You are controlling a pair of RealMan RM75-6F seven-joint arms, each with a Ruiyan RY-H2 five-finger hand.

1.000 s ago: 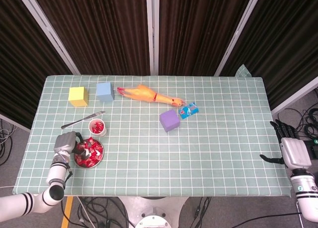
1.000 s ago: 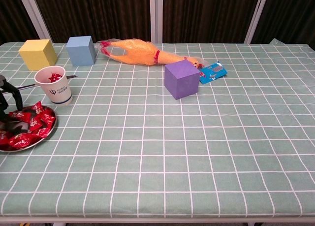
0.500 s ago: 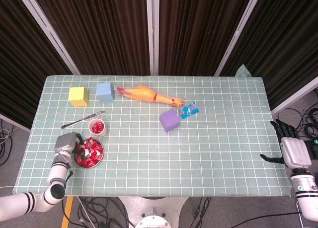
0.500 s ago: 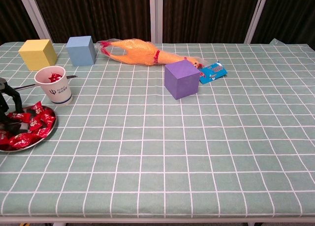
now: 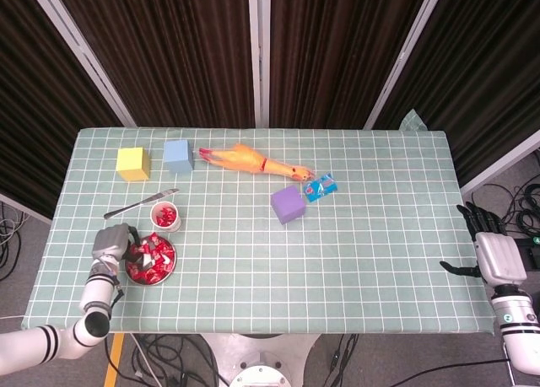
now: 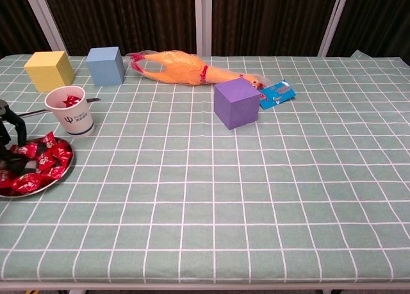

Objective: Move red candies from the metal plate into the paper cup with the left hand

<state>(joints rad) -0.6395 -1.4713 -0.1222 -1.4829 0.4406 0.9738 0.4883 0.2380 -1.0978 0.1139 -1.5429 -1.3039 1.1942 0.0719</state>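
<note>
Fingers of your left hand point(image 5: 110, 245) have barely shifted over the last second: they sit at the 9 o'clock rim of the round shiny metal plate point(image 5: 168, 268), dipped among the crinkly red-wrapped candies point(image 5: 152, 259), and the hand has only crept a touch toward 9 o'clock. From the chest view the dark fingers point(image 6: 14, 129) arch down into the pile, but you cannot tell whether they have pinched a wrapper or are only touching it. So judge this as the grasp stage, not yet a lift; nothing has left the plate in this stretch.

The white paper cup with a blue logo point(image 6: 75, 112) stands upright just at 12 o'clock of the plate, near but not touching it, and already shows a few red candies inside. That means part of the job is done and plenty remains heaped on the plate.

Your right hand point(image 5: 496, 257) hangs off the table's 3 o'clock edge, fingers spread and holding nothing.

Materials matter here: the wrappers look glossy and slippery, twisted at the ends, loosely piled on smooth metal, so they will likely slide rather than stay put. The cup is light, thin-walled and easy to tip. The green checked tablecloth on the table point(image 5: 363, 235) is soft and flat. A slim silver table knife point(image 5: 139, 204) lies at 11 o'clock of the cup.
</note>
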